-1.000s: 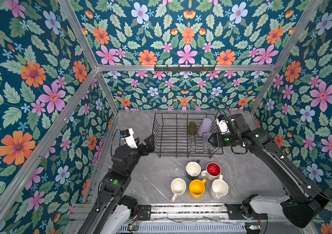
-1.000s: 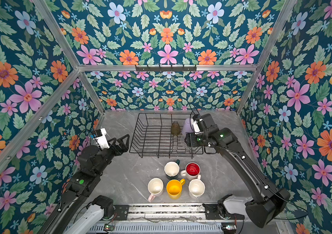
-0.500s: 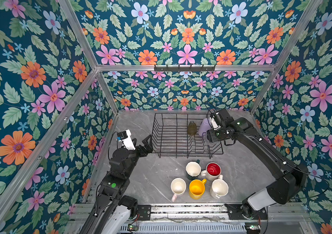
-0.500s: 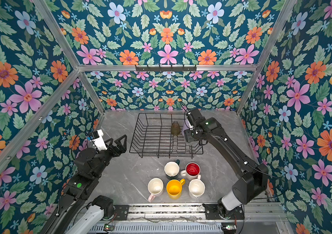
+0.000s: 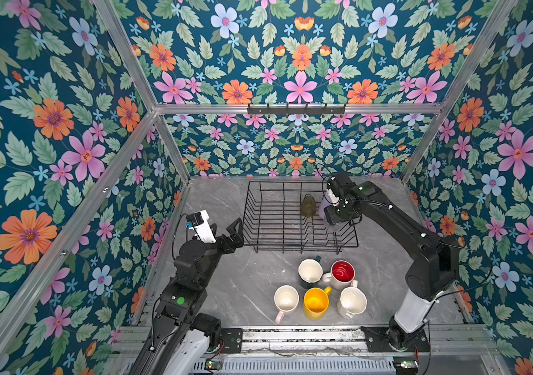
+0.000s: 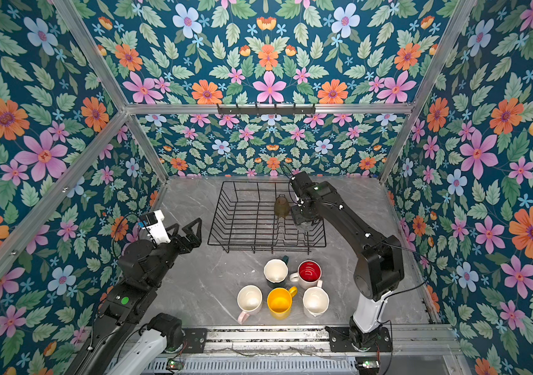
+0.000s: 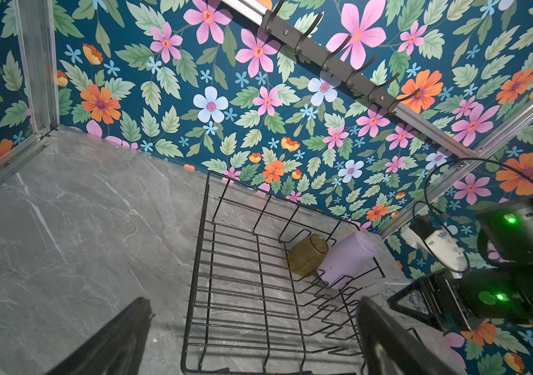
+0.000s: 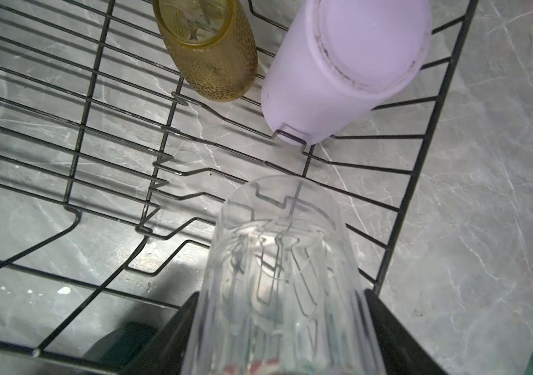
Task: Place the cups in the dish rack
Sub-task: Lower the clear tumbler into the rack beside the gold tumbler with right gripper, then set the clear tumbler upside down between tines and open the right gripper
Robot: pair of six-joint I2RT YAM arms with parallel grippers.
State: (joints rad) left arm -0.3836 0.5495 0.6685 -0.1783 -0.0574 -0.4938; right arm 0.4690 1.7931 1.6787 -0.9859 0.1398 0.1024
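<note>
Marble tabletop (image 5: 242, 285); clear glass (image 8: 278, 259) in right gripper (image 8: 283, 305) over dish rack (image 5: 284, 224)

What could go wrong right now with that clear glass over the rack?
The clear glass, held in the right gripper, hangs close to the lilac tumbler; lowering it may knock that over. Its lower end may also land on an upright divider of the dish rack and settle tilted.

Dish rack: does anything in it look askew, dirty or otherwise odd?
Nothing damaged or spilled. The lilac tumbler and olive-amber glass lean inverted at the dish rack's far right end, tilted rather than upright. A dark grimy ring marks the tumbler's base. The right gripper holds the clear glass over the dividers.
</note>
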